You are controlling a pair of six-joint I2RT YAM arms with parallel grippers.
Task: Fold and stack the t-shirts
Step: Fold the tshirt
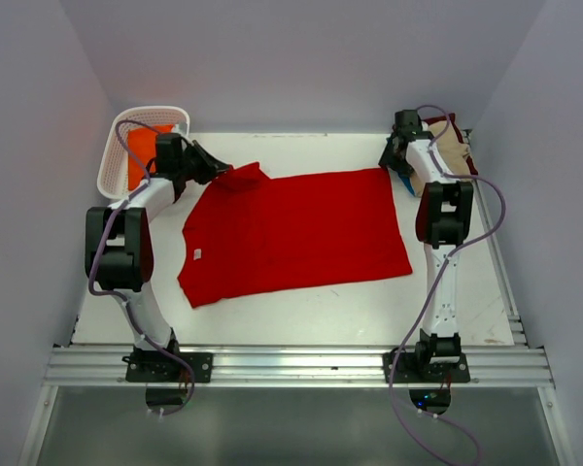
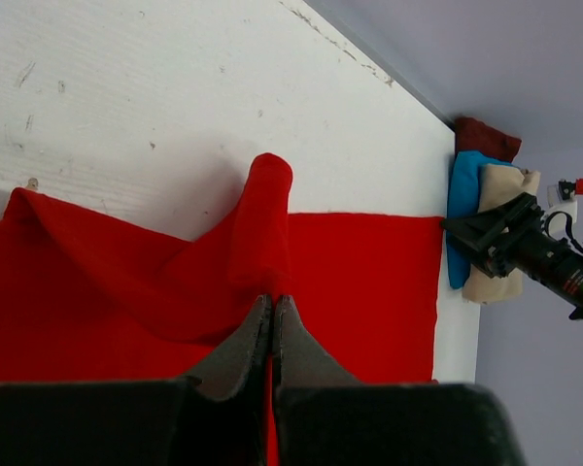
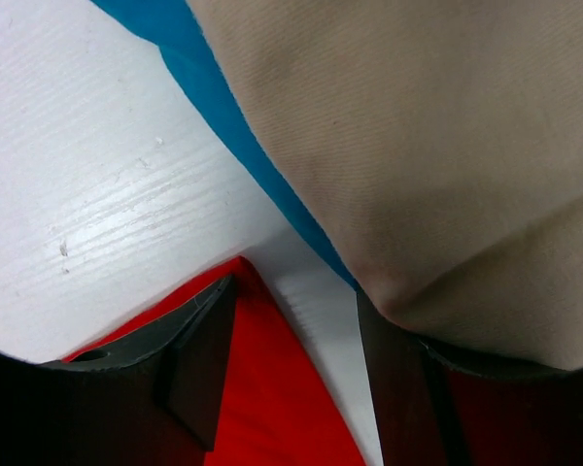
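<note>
The large red t-shirt [image 1: 291,233] lies spread on the white table, its small white tag [image 1: 198,254] near the left. My left gripper [image 1: 221,171] is shut on the shirt's far-left sleeve and lifts it; in the left wrist view the closed fingertips [image 2: 272,303] pinch a raised red fold [image 2: 262,223]. My right gripper [image 1: 396,160] is open over the shirt's far-right corner [image 3: 262,359], with the folded beige [image 3: 418,146] and blue [image 3: 223,107] shirts just beyond it. The orange shirt [image 1: 144,150] lies in the basket. The maroon shirt [image 2: 486,138] is under the stack.
A white slotted basket [image 1: 126,131] stands at the far left corner. The folded stack [image 1: 452,146] sits at the far right corner by the wall. An aluminium rail [image 1: 301,364] runs along the near edge.
</note>
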